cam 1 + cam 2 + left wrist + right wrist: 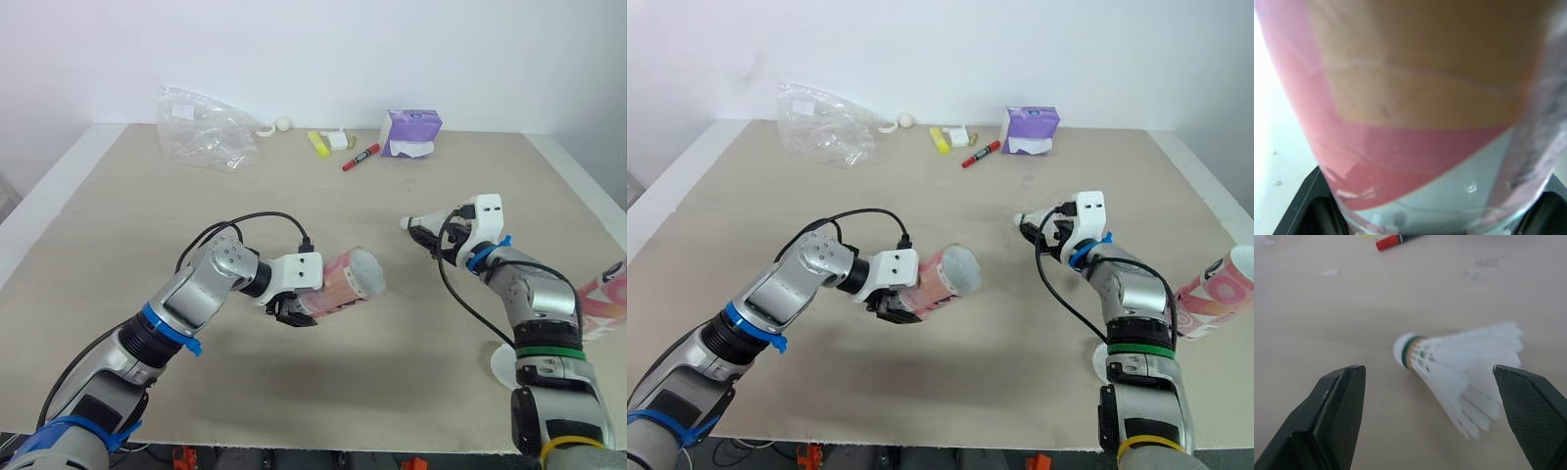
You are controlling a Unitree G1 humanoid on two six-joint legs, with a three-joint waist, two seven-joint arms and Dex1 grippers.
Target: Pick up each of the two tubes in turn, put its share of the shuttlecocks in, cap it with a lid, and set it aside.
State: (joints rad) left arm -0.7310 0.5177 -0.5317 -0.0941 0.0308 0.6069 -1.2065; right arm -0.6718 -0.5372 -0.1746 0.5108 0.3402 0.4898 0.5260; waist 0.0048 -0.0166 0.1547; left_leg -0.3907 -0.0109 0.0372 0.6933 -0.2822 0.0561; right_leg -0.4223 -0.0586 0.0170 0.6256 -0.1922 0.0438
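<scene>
Left gripper [292, 311] clamped on tube [348, 282], open rim toward right gripper [423, 233]. Right fingers apart, shuttlecock [1459, 367] between them; open table [392, 372] between grippers

Wide beige table [323, 225] with a pale white rim, matte and faintly marked, reaching back to a plain white wall [313, 49]. Along the far edge, near that wall, a crumpled clear plastic bag [203, 127], a purple tissue pack [409, 132], a red marker [361, 157] and a small yellow object [318, 144]. Soft, even light, with only faint, blurred shadows on the table top.
</scene>
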